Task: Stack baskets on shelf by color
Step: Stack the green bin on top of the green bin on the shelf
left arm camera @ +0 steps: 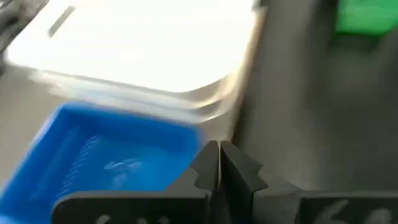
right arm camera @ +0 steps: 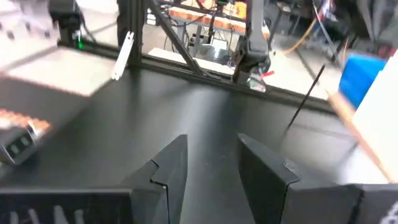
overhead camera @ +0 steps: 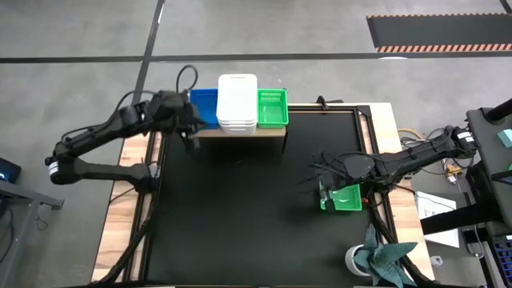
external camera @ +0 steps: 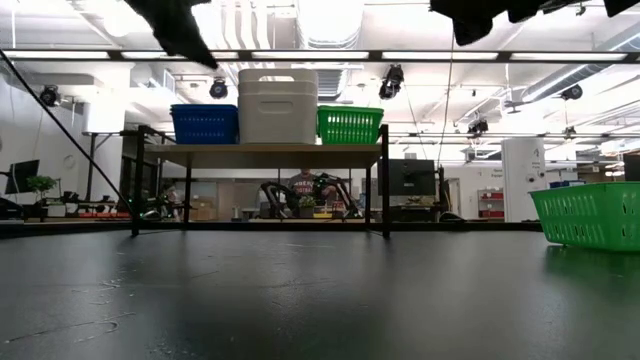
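The shelf stands at the table's far edge. It carries a blue basket on the left, a stack of white baskets in the middle and a green basket on the right; the low view shows the same row, blue basket, white stack, green basket. Another green basket sits on the table by the right edge, green basket. My left gripper is shut, just off the blue basket's near corner. My right gripper is open above bare table, just left of the loose green basket.
The black tabletop lies bare between the shelf and the near edge. A white cup with a teal cloth sits on the tabletop at the near right. Cables and a frame post stand along the table's edge.
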Controlling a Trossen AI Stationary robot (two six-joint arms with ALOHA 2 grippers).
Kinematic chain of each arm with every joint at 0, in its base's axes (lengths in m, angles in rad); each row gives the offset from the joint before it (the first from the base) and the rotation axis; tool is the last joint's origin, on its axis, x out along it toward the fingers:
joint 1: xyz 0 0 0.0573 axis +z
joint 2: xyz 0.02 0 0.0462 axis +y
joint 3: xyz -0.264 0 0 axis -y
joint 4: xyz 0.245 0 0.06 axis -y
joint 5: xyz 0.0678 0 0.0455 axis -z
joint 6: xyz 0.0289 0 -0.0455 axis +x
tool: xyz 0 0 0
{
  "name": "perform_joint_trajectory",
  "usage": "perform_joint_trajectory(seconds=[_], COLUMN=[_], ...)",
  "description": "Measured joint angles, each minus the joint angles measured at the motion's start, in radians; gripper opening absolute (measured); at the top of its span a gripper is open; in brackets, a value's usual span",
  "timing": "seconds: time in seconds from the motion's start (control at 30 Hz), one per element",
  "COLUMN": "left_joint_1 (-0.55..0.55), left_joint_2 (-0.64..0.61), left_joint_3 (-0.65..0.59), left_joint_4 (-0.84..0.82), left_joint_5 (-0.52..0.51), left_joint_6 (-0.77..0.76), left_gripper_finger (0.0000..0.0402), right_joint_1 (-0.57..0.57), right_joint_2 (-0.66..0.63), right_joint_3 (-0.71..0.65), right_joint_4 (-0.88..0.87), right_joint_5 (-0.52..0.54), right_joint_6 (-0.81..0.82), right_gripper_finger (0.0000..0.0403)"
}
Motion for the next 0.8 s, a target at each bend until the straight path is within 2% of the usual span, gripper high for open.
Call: perform_joint_trajectory(seconds=[0.2,0.43,0.63,0.8], left_joint_1=[-0.244,-0.498,-0.596,-0.6], left_joint_2=[-0.107,-0.17,-0.173,-0.168], left_joint_3=[-0.143,-0.396,-0.578,-0.672], left_joint_4=[0.229,0.669,0.969,1.113], left_joint_5=[-0.009,-0.055,-0.061,-0.062], left_joint_6=[-0.111,-0.106,-0.031,-0.004], left_gripper_finger=[0.0,0.0,0.0,0.0], right_joint_1=[0.014,0.061,0.092,0.128], right_joint_2=[0.014,0.047,0.081,0.119], right_joint_3=[0.009,0.009,0.013,0.101], right_joint_4=[-0.001,-0.016,-0.019,-0.18], right_joint_5=[0.0,-0.001,-0.001,0.02], right_joint_6=[0.221,0.436,0.633,0.733], right_gripper_finger=[0.0128,0.0128,0.0128,0.0128])
